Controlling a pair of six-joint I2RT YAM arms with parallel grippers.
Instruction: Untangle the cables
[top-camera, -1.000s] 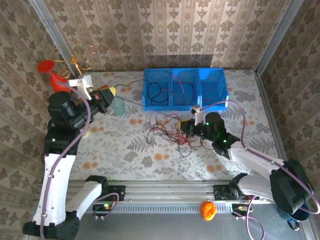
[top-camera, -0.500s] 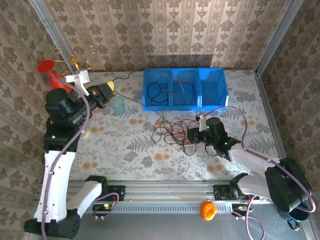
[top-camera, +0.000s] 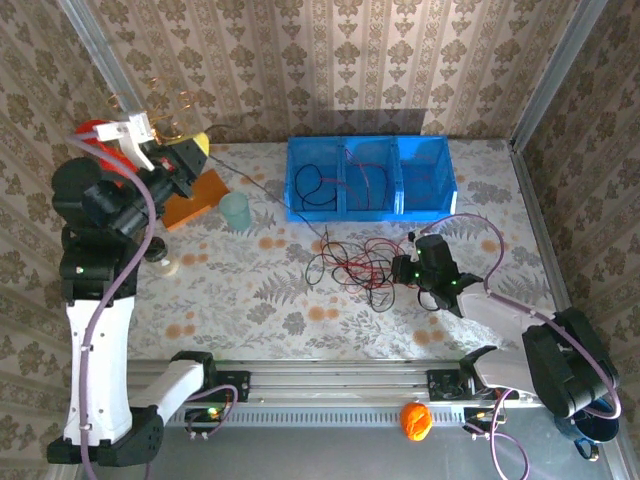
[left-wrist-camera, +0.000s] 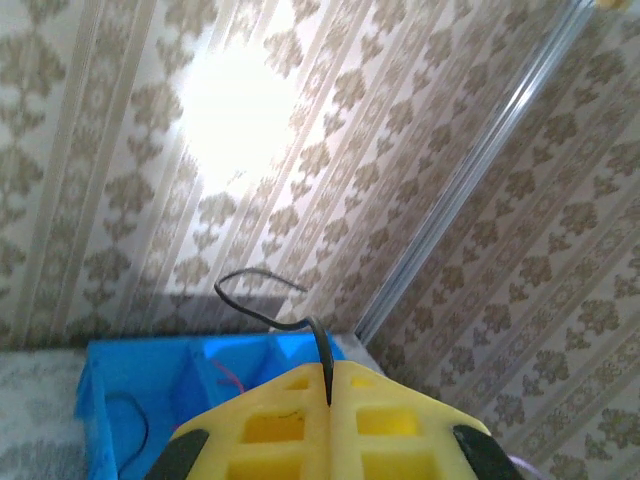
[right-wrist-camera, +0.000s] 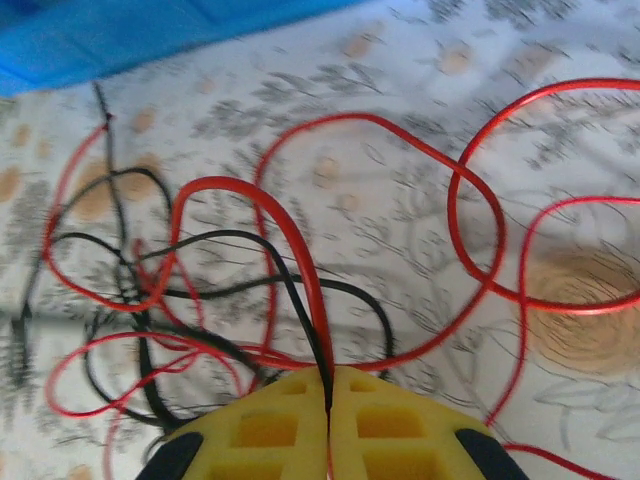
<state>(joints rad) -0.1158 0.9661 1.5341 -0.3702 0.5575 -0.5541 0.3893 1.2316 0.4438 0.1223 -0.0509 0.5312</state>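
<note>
Top external: blue plastic three-compartment bin (top-camera: 292, 180) sits beyond right gripper (top-camera: 400, 268); translucent green cup (top-camera: 236, 211) is near high-held left gripper (top-camera: 195, 152). Tangle of thin red and black cables (top-camera: 350, 265) lies just left of low right gripper. One black strand (left-wrist-camera: 322, 345) runs diagonally to left gripper. Both jaws are pressed together, pinching cable.

Left gripper (left-wrist-camera: 329, 385) is pinching a black cable (left-wrist-camera: 262, 310), jaws pressed together; the cable is curling up against the patterned wall (left-wrist-camera: 300, 150). Blue bin (left-wrist-camera: 150, 365) is sitting below-left, holding another black cable (left-wrist-camera: 143, 432).
</note>
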